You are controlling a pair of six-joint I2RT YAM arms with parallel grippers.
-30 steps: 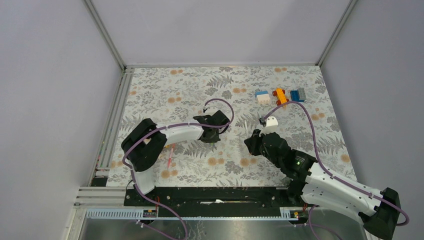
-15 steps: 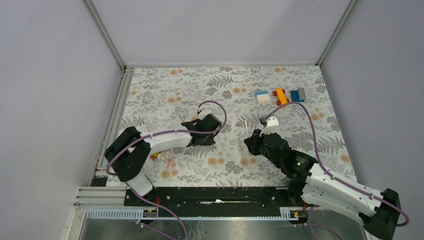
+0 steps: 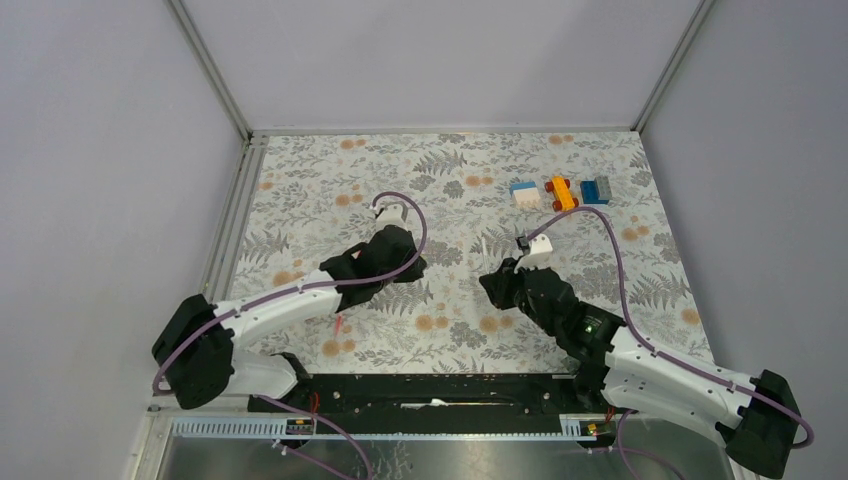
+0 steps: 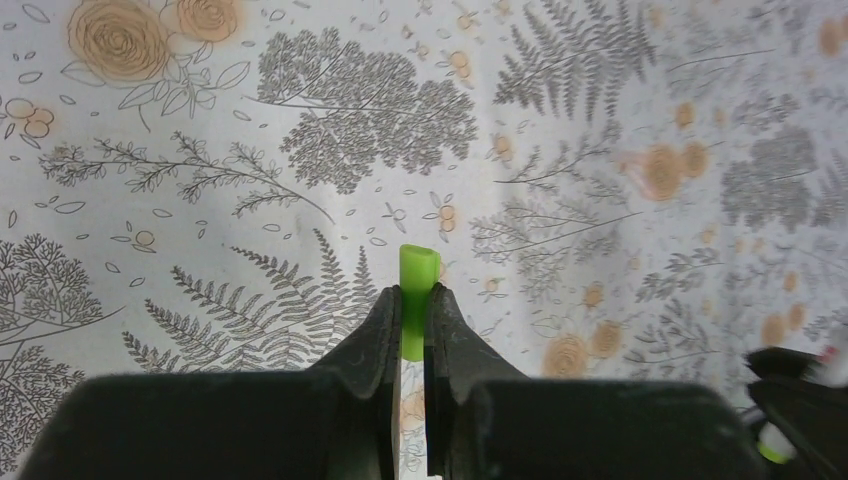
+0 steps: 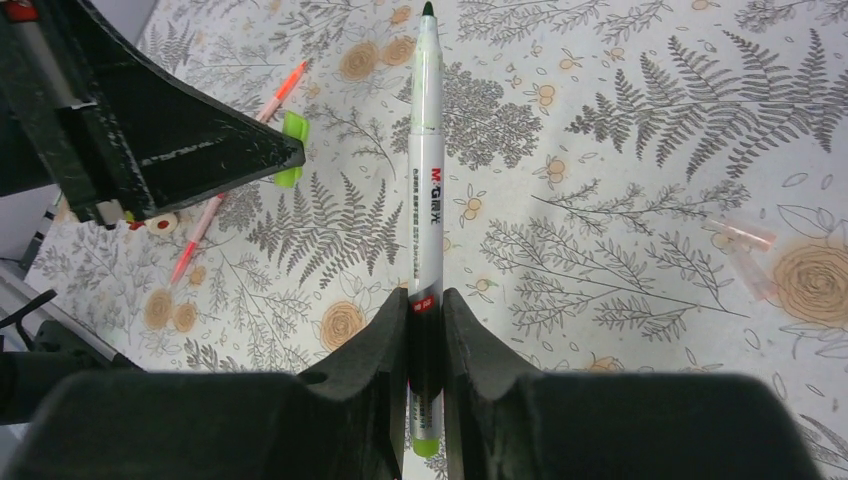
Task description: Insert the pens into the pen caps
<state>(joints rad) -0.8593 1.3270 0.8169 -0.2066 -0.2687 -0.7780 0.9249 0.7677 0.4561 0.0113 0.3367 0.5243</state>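
Fern-print table, pen marked "M&G"

Fern-print table; pink pen; toy blocks

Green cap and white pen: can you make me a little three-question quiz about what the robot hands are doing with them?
1. True or false: the left gripper is shut on the green cap.
2. Fill in the blank: the right gripper is pinching a white ____.
3. Pick one. The green cap and the thing in the right gripper are: A) already pushed together, B) apart, each held in its own gripper, C) both dropped.

Key
1. True.
2. The white pen.
3. B.
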